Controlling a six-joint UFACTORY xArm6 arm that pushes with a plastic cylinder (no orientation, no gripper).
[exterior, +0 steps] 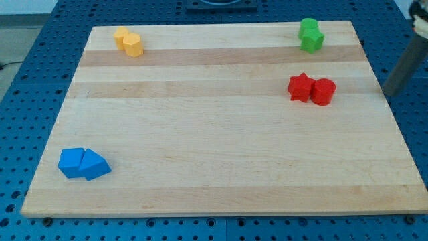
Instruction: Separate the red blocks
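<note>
A red star block (300,87) and a red cylinder block (323,91) sit side by side, touching, on the right part of the wooden board (214,147). My rod comes in from the view's upper right, and my tip (387,92) is off the board's right edge, to the right of the red cylinder and well apart from it.
Two green blocks (310,35) touch at the board's top right. Two yellow blocks (128,41) touch at the top left. A blue cube and a blue triangular block (83,164) touch at the bottom left. A blue perforated table surrounds the board.
</note>
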